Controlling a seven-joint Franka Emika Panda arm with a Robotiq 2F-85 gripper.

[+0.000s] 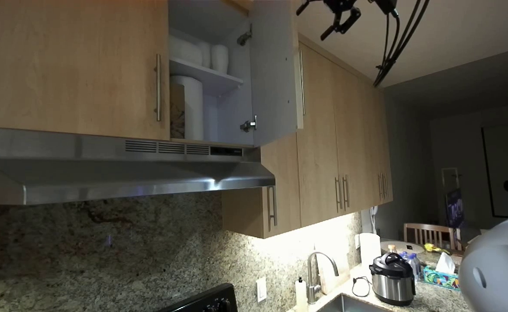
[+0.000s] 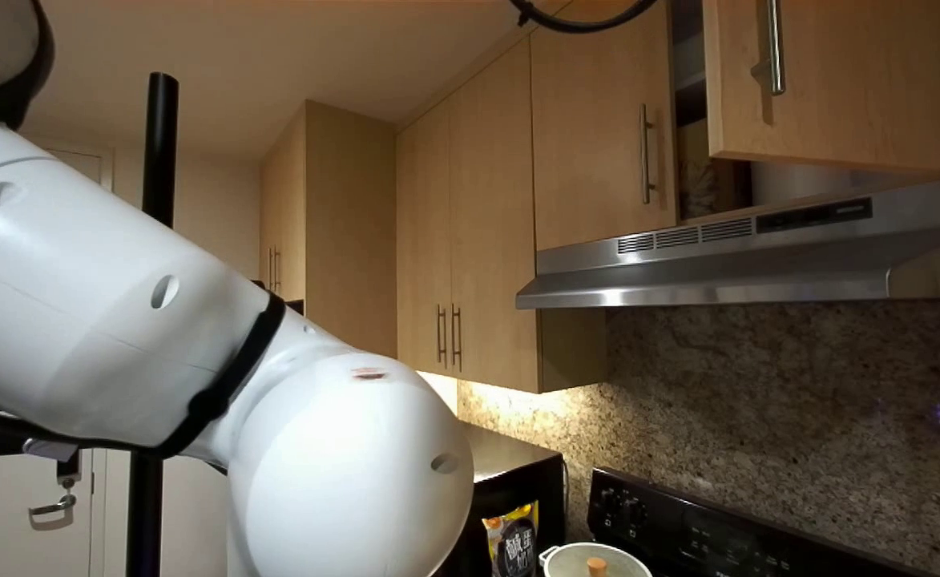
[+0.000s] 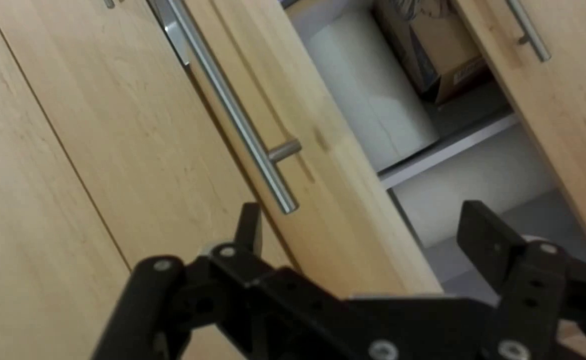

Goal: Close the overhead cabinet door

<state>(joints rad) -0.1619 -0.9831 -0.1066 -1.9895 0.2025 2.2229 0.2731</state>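
Standing open from the edge of the cabinet (image 1: 237, 105), the overhead door (image 1: 275, 73) seemingly has most closing travel left; the hand (image 3: 361, 215) is spread wide.

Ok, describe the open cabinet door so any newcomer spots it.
Start at the silver range hood. Directly above, the overhead cabinet door is light wood outside, its bar handle near the left edge. It stands open, unlike the shut twin door beside it.

A kitchen — range hood (image 1: 128, 173) above a black stove (image 2: 678, 525), sink (image 1: 360, 306), curved faucet (image 1: 309, 274), countertop cooker (image 1: 392, 281).
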